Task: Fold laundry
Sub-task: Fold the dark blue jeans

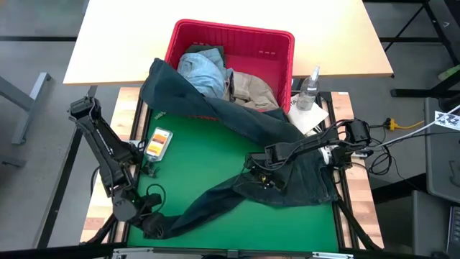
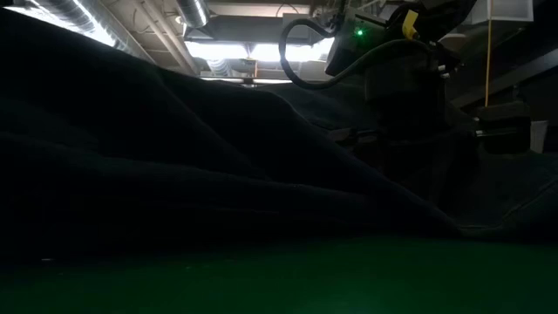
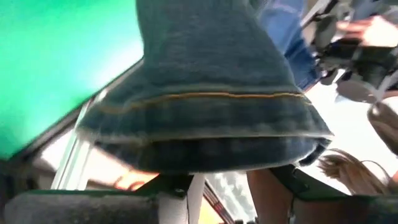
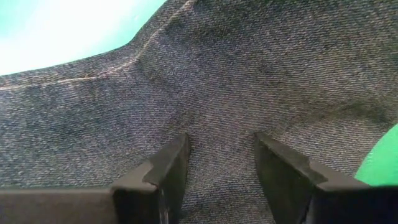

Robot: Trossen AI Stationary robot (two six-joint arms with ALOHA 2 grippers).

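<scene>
Green mat [image 1: 215,155] under dark navy jeans [image 1: 287,137], beside red basket [image 1: 230,36].

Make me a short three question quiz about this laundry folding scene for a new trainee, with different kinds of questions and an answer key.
1. True or false: the dark navy denim jeans lie entirely inside the red plastic basket.
2. Multiple choice: the right claw hovers over A) the beige khaki garment, B) the dark navy denim jeans, C) the clear spray bottle.
3. Fill in: the left claw is at the jeans' leg ____ at the green mat's near corner.

Key
1. False: they trail from the basket across the mat.
2. B; its fingers stand apart over the denim.
3. Hem.
</scene>
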